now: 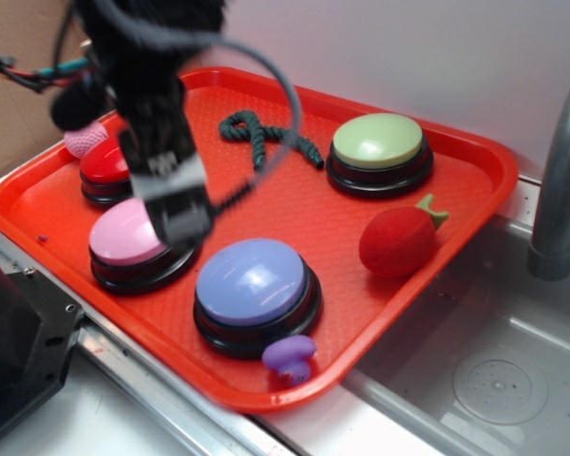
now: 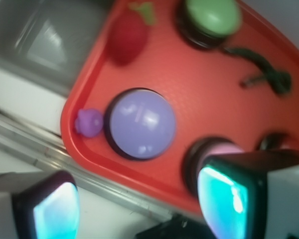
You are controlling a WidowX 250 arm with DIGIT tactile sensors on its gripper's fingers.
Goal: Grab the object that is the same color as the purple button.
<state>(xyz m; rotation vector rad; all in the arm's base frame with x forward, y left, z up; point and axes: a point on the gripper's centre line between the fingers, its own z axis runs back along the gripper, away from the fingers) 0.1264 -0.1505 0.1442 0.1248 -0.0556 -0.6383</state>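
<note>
A small purple mushroom-shaped object [image 1: 290, 356] [image 2: 88, 122] lies at the near edge of the red tray [image 1: 266, 199], touching the black base of the large purple button [image 1: 255, 283] [image 2: 142, 123]. My gripper [image 1: 176, 204] [image 2: 142, 209] hangs above the pink-domed button [image 1: 128, 233], well left of the purple object. Its jaws stand wide apart with nothing between them; in the wrist view the teal pads [image 2: 57, 211] frame the tray's edge.
On the tray also sit a red button [image 1: 104, 166], a green button [image 1: 378, 142], a red strawberry toy [image 1: 399, 239], a dark green rope [image 1: 266, 133] and a pink knitted ball [image 1: 85, 141]. A metal sink [image 1: 494, 380] and faucet [image 1: 560, 190] lie to the right.
</note>
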